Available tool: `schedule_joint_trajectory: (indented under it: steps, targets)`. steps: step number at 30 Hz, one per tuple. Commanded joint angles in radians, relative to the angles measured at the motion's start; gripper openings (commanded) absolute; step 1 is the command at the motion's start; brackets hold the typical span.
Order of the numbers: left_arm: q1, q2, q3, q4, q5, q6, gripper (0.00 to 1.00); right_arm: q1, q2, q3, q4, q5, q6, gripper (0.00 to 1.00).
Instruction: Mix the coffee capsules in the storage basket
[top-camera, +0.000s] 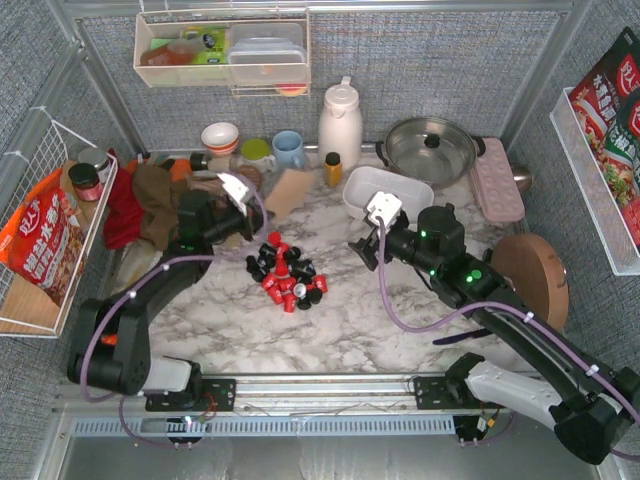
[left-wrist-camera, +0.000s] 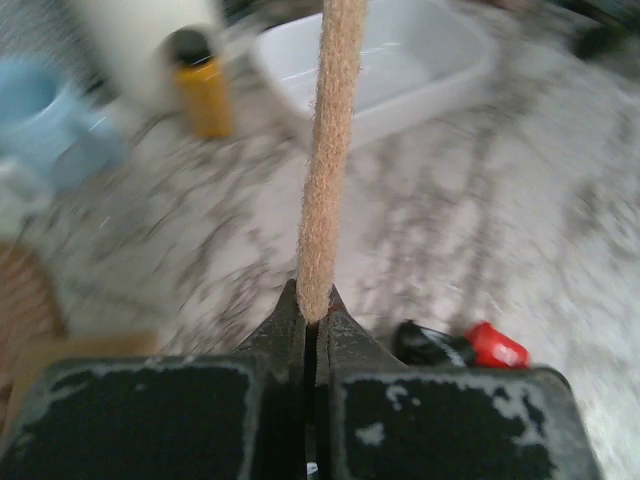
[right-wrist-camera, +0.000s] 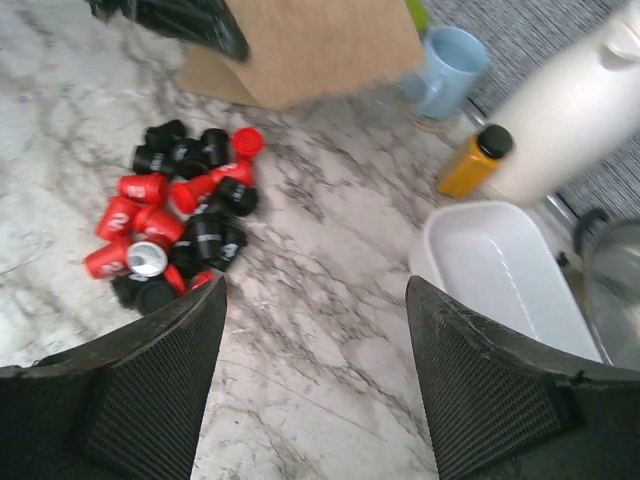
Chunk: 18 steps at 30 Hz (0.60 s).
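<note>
The coffee capsules (top-camera: 287, 272), red and black pods, lie in a loose heap on the marble table; they also show in the right wrist view (right-wrist-camera: 180, 215) and the left wrist view (left-wrist-camera: 460, 345). The storage basket (top-camera: 355, 195), a white tray, stands empty behind and to the right of them; it also shows in both wrist views (right-wrist-camera: 430, 250) (left-wrist-camera: 420, 95). My left gripper (top-camera: 262, 205) is shut on a flat brown cardboard sheet (left-wrist-camera: 330, 150) held upright behind the heap. My right gripper (right-wrist-camera: 315, 330) is open and empty over bare table between heap and basket.
A yellow bottle (top-camera: 333, 168), white jug (top-camera: 340, 125), blue mug (top-camera: 289, 148) and lidded pot (top-camera: 430, 148) line the back. A pink dimpled tray (top-camera: 497, 180) and wooden disc (top-camera: 530, 275) sit right. Cloths (top-camera: 150, 200) and a wire basket (top-camera: 40, 230) are left.
</note>
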Motion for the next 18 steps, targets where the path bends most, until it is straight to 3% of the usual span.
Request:
schedule_joint_trajectory:
  steps: [1,4,7,10,14,18]
  targets:
    - [0.119,0.117,0.086,-0.015,-0.214,-0.373,0.0,0.001,-0.01,-0.006,-0.003,0.22,0.035,0.77]
    - [0.212,0.239,0.188,-0.131,-0.211,-0.507,0.0,-0.001,-0.006,-0.009,-0.016,0.321,0.037,0.77]
    - [0.259,0.365,0.308,-0.284,-0.16,-0.493,0.0,-0.004,0.01,-0.017,-0.011,0.439,0.052,0.78]
    - [0.281,0.437,0.339,-0.326,-0.159,-0.482,0.0,-0.013,0.048,-0.028,0.02,0.541,0.069,0.8]
    - [0.303,0.464,0.347,-0.352,-0.212,-0.461,0.11,-0.039,0.128,-0.046,0.081,0.584,0.07,0.8]
    - [0.317,0.446,0.328,-0.353,-0.304,-0.441,0.25,-0.09,0.236,-0.047,0.143,0.466,0.062,0.79]
